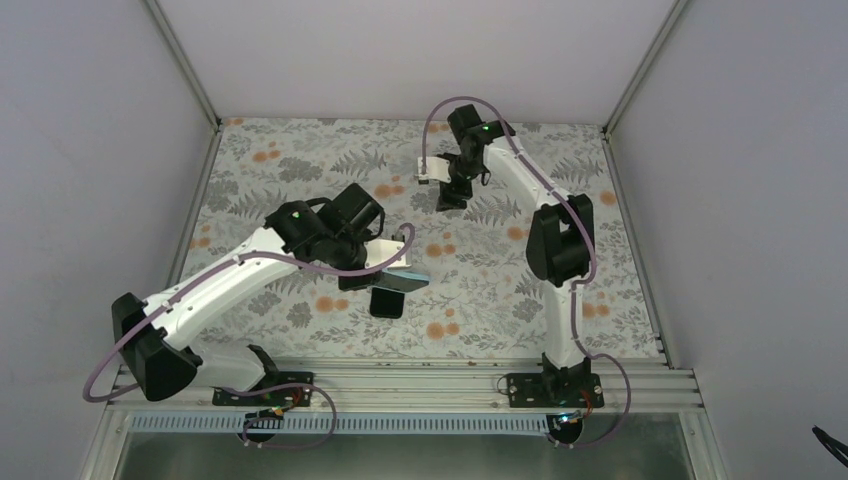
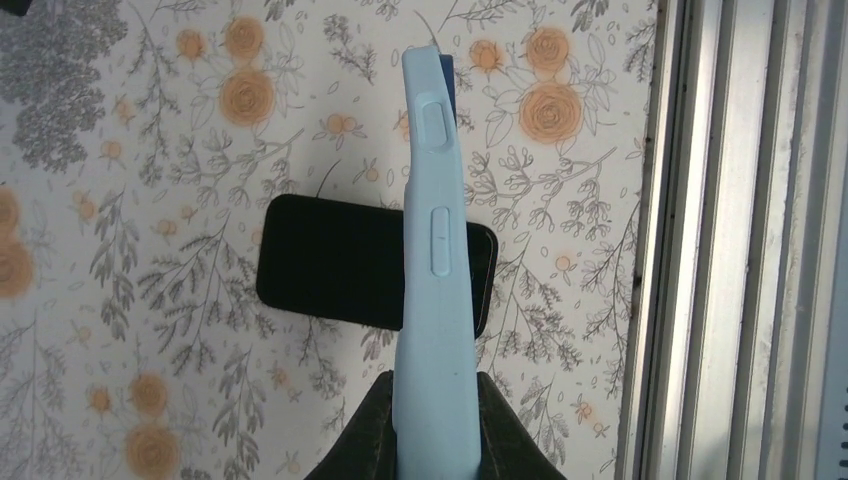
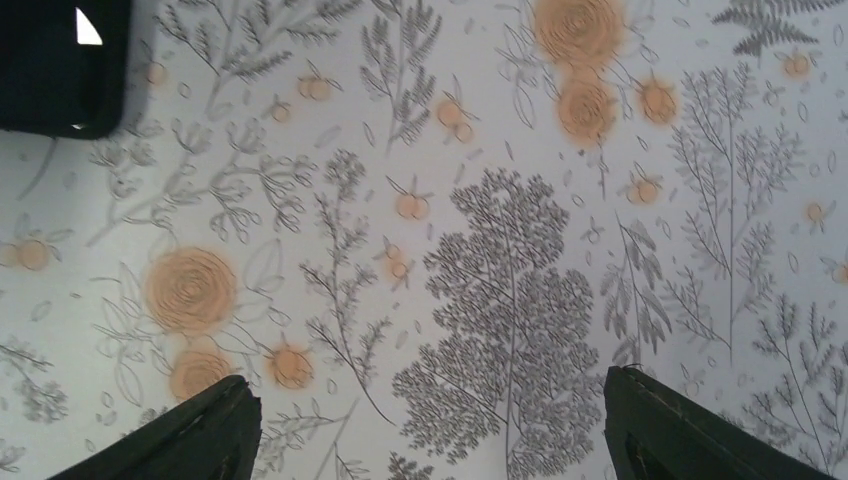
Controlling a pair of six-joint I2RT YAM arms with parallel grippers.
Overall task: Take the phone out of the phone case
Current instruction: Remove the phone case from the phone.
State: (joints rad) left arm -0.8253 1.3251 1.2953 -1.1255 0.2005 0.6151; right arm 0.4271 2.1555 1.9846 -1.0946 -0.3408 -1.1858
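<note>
The left gripper (image 2: 435, 430) is pinching the light-blue phone case (image 2: 435, 250) on edge above the black phone (image 2: 330, 265) lying bare on the floral table (image 2: 150, 150), so a slipping grip risks dropping the case onto it, while the right gripper (image 3: 440, 430) is hovering open.

White links (image 1: 215, 285), black joints (image 1: 560, 245), purple cables (image 1: 455, 99), green lights (image 1: 486, 127)

A robot test cell, lab-like — plain white panels (image 1: 400, 50) in aluminium posts (image 1: 185, 65) wall in a floral-covered desk (image 1: 300, 160). A left arm (image 1: 230, 275) and a right arm (image 1: 560, 250) are bolted to a metal rail (image 1: 400, 380) at its near edge.
</note>
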